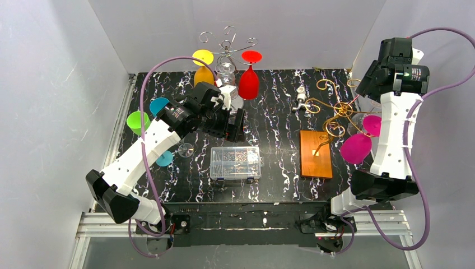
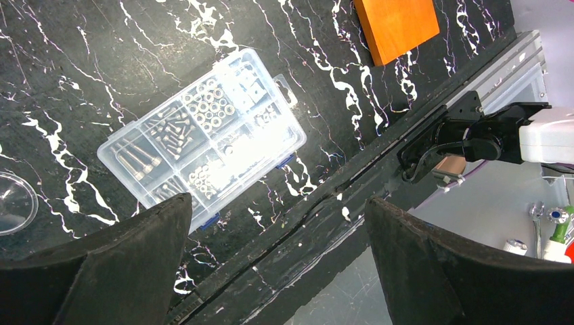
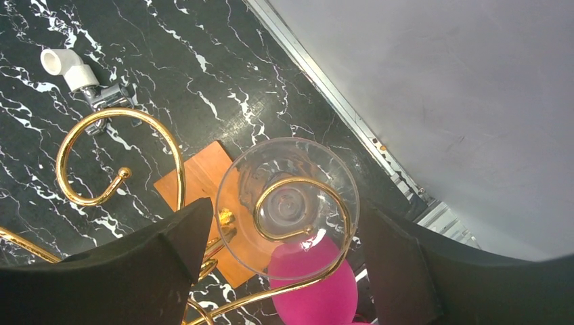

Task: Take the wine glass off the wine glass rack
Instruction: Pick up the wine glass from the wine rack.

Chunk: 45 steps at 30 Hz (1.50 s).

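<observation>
Right hand [image 3: 288, 220] stands wide, fingers [image 3: 169, 257] on either side of the clear foot of a clear wine glass [image 3: 313, 291], perhaps just brushing it; I cannot quite tell. That glass hangs bowl-down from a wire curl on the right side of the gold wine glass rack [image 1: 316, 154], its stem running straight away from the hand. Left hand [image 2: 274, 203], wide and empty, sits well left of the rack. The top view shows one magenta glass [image 1: 355, 148] there.

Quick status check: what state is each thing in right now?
clear wine glass: hanging upside down on gold rack.
right end effector: open, straddling the glass's foot.
left end effector: open, empty.
parts box: lid closed.
</observation>
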### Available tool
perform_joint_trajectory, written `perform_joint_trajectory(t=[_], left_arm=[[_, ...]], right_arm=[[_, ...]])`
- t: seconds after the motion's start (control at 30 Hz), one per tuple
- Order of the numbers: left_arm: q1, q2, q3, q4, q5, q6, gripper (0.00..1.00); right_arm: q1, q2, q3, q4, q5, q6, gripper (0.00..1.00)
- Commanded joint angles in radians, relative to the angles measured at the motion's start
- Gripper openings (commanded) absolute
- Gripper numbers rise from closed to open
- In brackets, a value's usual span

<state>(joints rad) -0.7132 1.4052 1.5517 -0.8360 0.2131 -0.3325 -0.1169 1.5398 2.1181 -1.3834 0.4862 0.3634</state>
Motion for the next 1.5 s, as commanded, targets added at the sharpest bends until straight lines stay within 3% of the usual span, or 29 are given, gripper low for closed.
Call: perform_joint_trajectory(t=[0.0, 0.47, 0.67, 1.1, 1.47], left_arm=[[-0.003, -0.011, 0.019, 0.001, -0.004, 0.016, 0.98], [-0.003, -0.008, 0.02, -0.001, -0.012, 0.016, 0.98], [-0.003, -0.003, 0.024, -0.002, -0.012, 0.015, 0.98], [-0.003, 0.003, 0.028, -0.005, -0.002, 0.014, 0.98], [-0.002, 0.007, 0.027, -0.005, 0.006, 0.012, 0.98]], right_arm=[[-0.004, -0.023, 0.002, 0.027, -0.003, 0.005, 0.84], [-0.006, -0.003, 0.082, -0.002, 0.014, 0.008, 0.56], [-0.006, 0.006, 0.148, -0.028, 0.04, 0.007, 0.53], [-0.007, -0.047, 0.083, -0.031, 0.087, 0.002, 0.48], [-0.007, -0.087, 0.037, -0.033, 0.082, 0.003, 0.51]])
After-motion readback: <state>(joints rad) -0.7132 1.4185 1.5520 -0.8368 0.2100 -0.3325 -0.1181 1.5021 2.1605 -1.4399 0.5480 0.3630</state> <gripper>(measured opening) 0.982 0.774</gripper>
